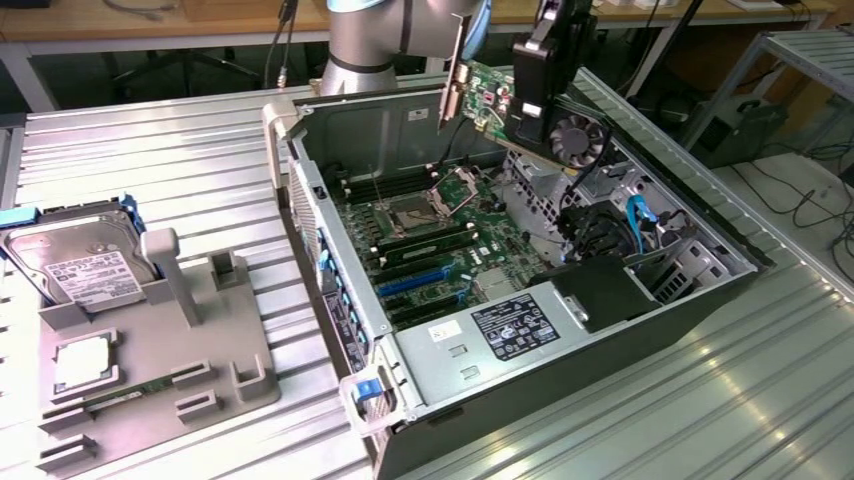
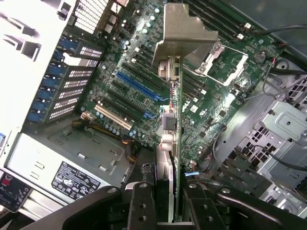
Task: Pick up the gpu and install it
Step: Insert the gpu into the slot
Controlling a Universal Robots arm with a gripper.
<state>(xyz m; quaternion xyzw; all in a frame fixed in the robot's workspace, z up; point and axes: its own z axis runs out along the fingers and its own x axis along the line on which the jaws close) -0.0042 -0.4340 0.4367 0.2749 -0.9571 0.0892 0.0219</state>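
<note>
Black gripper (image 1: 541,100) pinching green rectangular gpu card with round black fan and silver bracket (image 1: 483,100), hanging it edge-down over far edge of open grey metal case (image 1: 694,215). Looking light, stiff, kinda fragile, so gripping board faces, not fan.

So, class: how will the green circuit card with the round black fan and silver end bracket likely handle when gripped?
Probably stiff: the green circuit card runs straight, edge-on, in the gripper. Likely unbalanced, since its black fan sits on one face. Probably fragile: small exposed components, so clamp gently.
</note>
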